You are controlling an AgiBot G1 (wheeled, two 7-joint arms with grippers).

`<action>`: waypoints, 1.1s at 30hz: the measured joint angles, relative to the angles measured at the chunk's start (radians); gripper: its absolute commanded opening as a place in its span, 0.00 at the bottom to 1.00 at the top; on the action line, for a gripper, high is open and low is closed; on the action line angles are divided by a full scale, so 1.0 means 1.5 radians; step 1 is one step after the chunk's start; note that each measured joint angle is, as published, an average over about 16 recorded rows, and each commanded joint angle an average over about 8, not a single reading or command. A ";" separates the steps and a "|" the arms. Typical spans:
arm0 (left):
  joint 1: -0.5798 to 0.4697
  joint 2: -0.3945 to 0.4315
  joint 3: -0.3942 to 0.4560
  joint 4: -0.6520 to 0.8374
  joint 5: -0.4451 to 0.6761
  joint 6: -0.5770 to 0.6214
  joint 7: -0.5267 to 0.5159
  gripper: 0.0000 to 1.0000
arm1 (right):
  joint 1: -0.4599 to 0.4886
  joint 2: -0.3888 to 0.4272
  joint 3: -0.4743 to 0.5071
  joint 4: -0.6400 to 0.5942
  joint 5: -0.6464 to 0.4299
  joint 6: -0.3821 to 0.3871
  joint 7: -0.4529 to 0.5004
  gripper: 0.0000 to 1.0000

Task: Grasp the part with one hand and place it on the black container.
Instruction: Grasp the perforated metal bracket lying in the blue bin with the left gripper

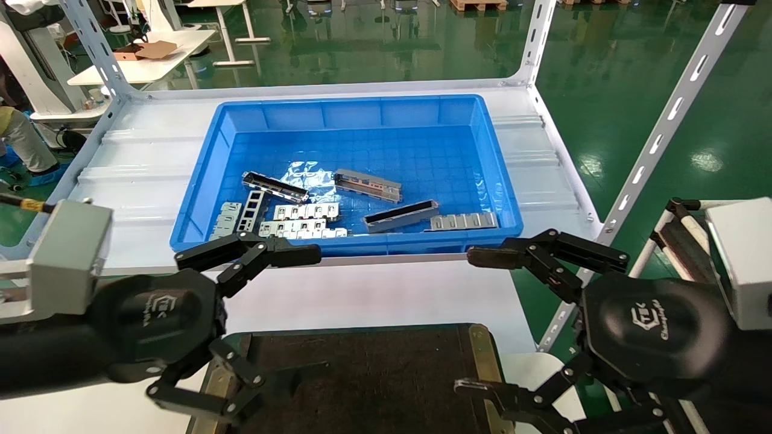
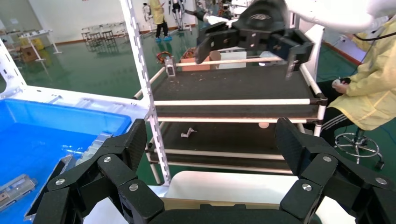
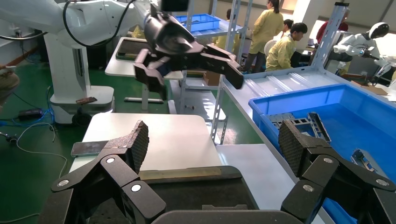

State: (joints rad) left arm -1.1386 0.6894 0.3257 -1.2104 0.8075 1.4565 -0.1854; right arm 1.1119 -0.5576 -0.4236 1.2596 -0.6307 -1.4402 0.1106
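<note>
The part [image 1: 368, 184], a narrow grey channel bracket with rectangular cutouts, lies in the middle of the blue bin [image 1: 199, 175] among other metal pieces. The black container [image 1: 374, 374], a flat dark tray with brass-coloured rim strips, sits nearest to me; its corner [image 3: 196, 191] also shows in the right wrist view. My left gripper [image 1: 277, 334] [image 2: 211, 140] hovers open over the tray's left edge, holding nothing. Facing it over the tray's right edge, my right gripper [image 1: 470, 322] [image 3: 215, 140] is open and empty too. Both are short of the bin, apart from the part.
The bin also holds a channel piece with a black inside [image 1: 400, 216], another dark channel [image 1: 274, 185] and flat shiny tabbed strips [image 1: 304, 211] [image 1: 464, 221]. Slotted white rack posts [image 1: 663, 126] rise at the shelf corners. A tiered cart [image 2: 233, 93] stands to the right.
</note>
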 measured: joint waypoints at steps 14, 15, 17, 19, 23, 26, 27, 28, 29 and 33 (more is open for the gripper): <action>-0.079 0.093 0.047 0.126 0.094 -0.046 0.027 1.00 | 0.000 0.000 0.000 0.000 0.000 0.000 0.000 1.00; -0.086 0.101 0.050 0.139 0.100 -0.050 0.030 1.00 | 0.000 0.000 0.000 0.000 0.000 0.000 0.000 1.00; -0.100 0.117 0.055 0.163 0.112 -0.056 0.038 1.00 | 0.000 0.000 0.000 0.000 0.000 0.000 0.000 1.00; -0.114 0.133 0.061 0.190 0.123 -0.063 0.047 1.00 | 0.000 0.000 0.000 0.000 0.000 0.000 0.000 1.00; -0.143 0.166 0.071 0.246 0.146 -0.080 0.069 1.00 | 0.000 0.000 0.000 0.000 0.000 0.000 0.000 1.00; -0.165 0.191 0.078 0.292 0.163 -0.093 0.089 1.00 | 0.000 0.000 0.000 0.000 0.000 0.000 0.000 1.00; -0.173 0.200 0.080 0.308 0.168 -0.098 0.096 1.00 | 0.000 0.000 0.000 0.000 0.000 0.000 0.000 1.00; -0.180 0.209 0.082 0.325 0.174 -0.103 0.104 1.00 | 0.000 0.000 0.000 0.000 0.000 0.000 0.000 1.00; -0.187 0.218 0.084 0.341 0.179 -0.108 0.112 1.00 | 0.000 0.000 0.000 0.000 0.000 0.000 0.000 1.00; -0.216 0.253 0.091 0.409 0.198 -0.132 0.147 1.00 | 0.000 0.000 0.000 0.000 0.000 0.000 0.000 1.00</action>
State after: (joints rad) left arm -1.4627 1.0692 0.4627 -0.5967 1.1047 1.2588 0.0351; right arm 1.1119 -0.5575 -0.4237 1.2596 -0.6307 -1.4401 0.1106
